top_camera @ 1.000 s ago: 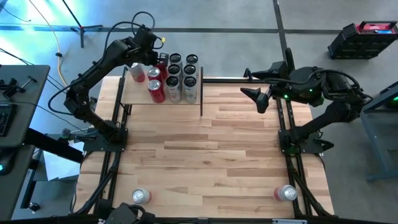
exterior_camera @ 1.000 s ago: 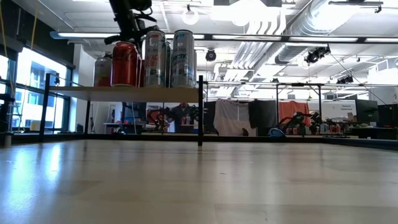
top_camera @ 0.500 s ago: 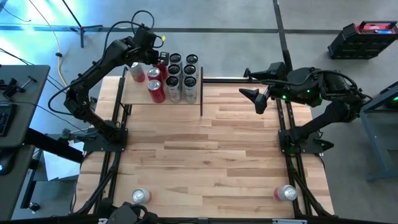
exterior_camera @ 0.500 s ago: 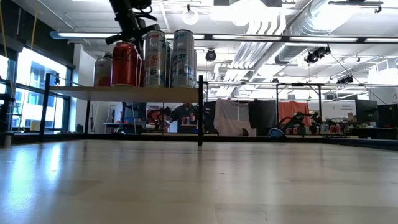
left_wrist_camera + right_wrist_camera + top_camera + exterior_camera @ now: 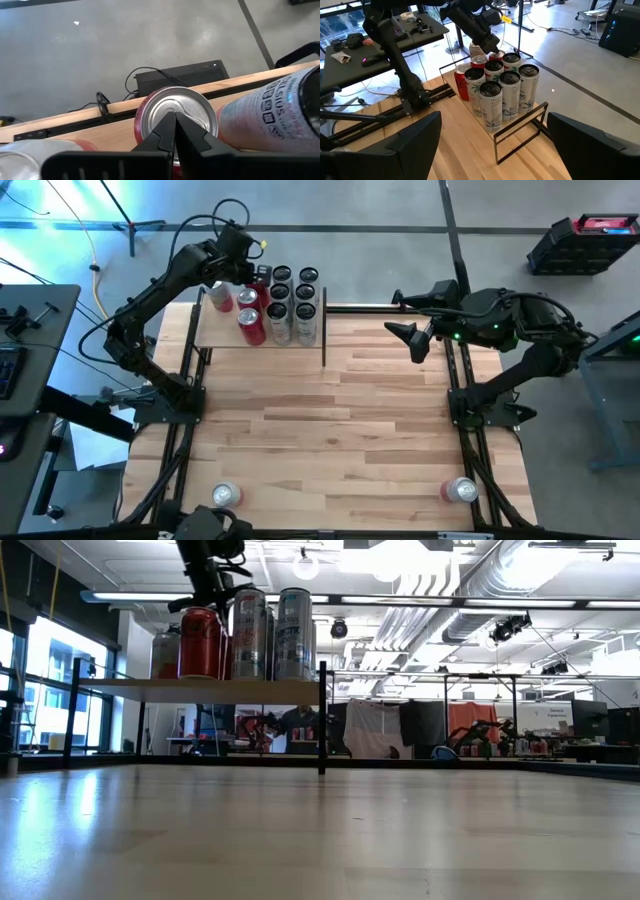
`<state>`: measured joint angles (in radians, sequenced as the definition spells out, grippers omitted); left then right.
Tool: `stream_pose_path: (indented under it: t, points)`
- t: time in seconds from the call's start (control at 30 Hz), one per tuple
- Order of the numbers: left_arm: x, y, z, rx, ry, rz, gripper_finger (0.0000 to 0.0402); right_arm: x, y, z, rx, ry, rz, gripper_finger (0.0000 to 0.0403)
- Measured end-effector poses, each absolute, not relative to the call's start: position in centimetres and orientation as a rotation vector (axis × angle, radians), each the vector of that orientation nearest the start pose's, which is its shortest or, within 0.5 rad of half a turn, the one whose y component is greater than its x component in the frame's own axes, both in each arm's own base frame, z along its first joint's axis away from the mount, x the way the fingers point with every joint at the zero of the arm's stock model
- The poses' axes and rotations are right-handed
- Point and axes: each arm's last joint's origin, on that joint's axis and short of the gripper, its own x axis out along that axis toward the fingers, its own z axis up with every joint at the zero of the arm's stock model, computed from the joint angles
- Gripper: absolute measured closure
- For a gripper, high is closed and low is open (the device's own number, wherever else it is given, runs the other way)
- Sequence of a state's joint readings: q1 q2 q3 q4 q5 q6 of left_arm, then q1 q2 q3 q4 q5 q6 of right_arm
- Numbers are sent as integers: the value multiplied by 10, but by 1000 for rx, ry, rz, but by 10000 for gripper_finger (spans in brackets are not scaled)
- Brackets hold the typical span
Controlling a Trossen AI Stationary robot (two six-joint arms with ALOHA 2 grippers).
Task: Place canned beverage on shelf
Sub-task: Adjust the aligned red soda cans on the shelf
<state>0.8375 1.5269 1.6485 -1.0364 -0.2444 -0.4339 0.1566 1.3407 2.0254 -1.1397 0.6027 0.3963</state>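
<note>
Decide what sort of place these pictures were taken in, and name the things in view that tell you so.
Probably a robotics lab or workshop. Bare ducts and pipes run under the ceiling, more robot rigs stand in the room beyond the table, and a desk with tools sits beside the left arm.

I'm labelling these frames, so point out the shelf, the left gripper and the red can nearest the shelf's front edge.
shelf (image 5: 222, 333): high view, bare plank left of the cans.
left gripper (image 5: 174, 131): left wrist view, where its closed fingertips meet.
red can (image 5: 252, 325): high view, its side.
</note>
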Motion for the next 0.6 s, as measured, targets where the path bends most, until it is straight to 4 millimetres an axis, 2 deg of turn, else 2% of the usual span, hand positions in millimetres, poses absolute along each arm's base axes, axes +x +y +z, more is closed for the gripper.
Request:
stream_pose_path:
  t: [0.6]
  points:
    - [193,226,381,-651,724,1213,401,194,14,522,220,330,-515,54]
